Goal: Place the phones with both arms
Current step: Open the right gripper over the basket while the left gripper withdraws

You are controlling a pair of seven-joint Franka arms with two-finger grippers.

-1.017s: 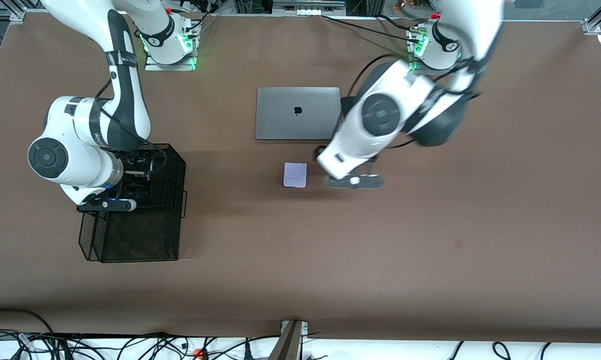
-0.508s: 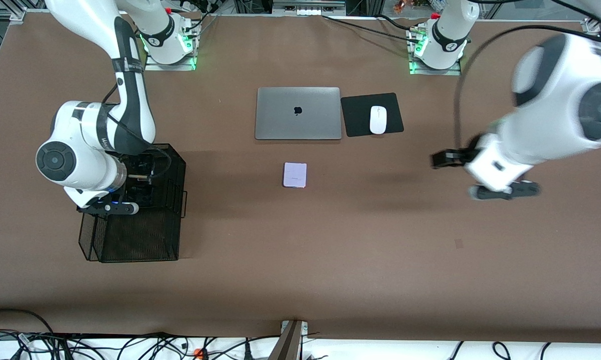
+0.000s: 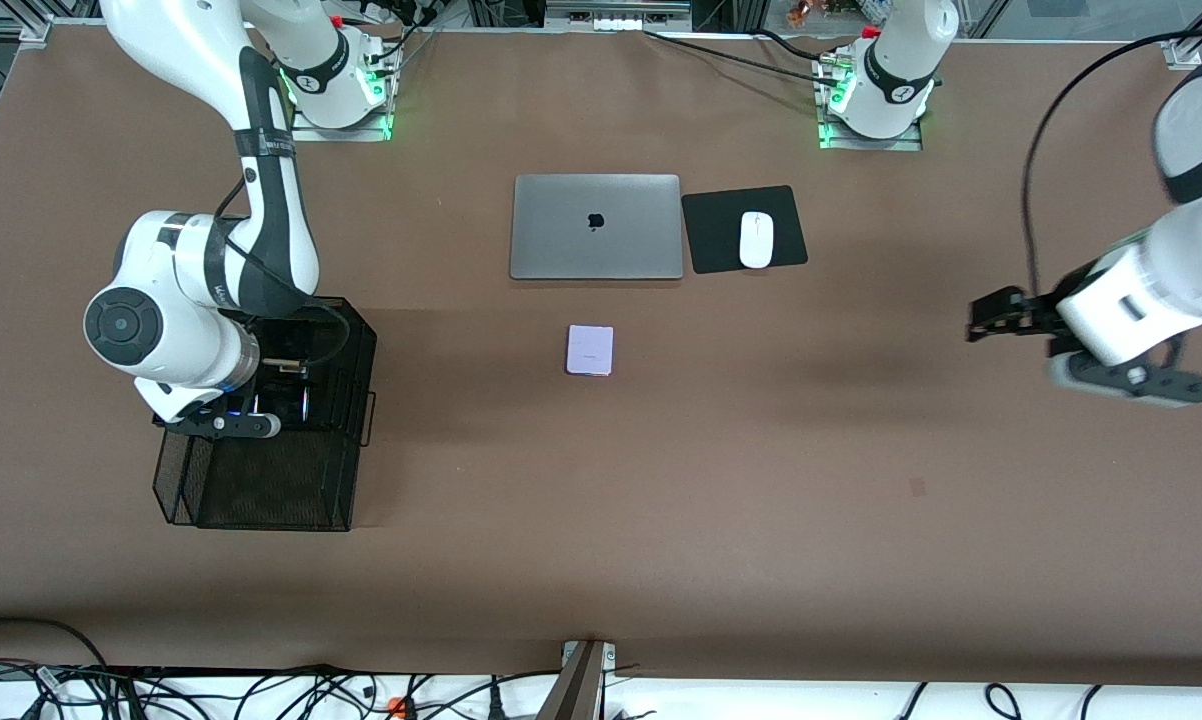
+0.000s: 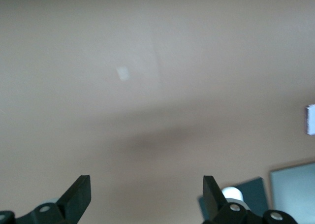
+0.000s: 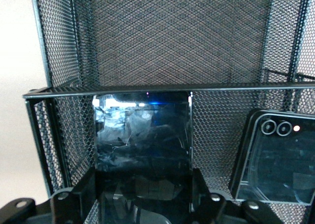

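A pale lavender phone [image 3: 589, 350] lies flat mid-table, nearer the front camera than the laptop; it also shows at the edge of the left wrist view [image 4: 310, 119]. My right gripper [image 3: 283, 372] reaches into the black mesh basket [image 3: 261, 490], shut on a long black phone [image 5: 141, 135] that stands between its fingers [image 5: 142, 184]. A squarish black phone [image 5: 275, 160] with two lenses leans inside the basket beside it. My left gripper [image 3: 983, 318] hangs open and empty over bare table toward the left arm's end, fingers wide apart [image 4: 146, 197].
A closed grey laptop [image 3: 596, 227] lies near the bases, with a white mouse [image 3: 756, 240] on a black pad [image 3: 744, 228] beside it. The basket's mesh walls [image 5: 172, 47] close in around the right gripper. Cables run along the table's front edge.
The left arm has swung away from beside the lavender phone, uncovering the mouse pad, out to its own end of the table. The right arm has crept slightly over the basket, phone still held.
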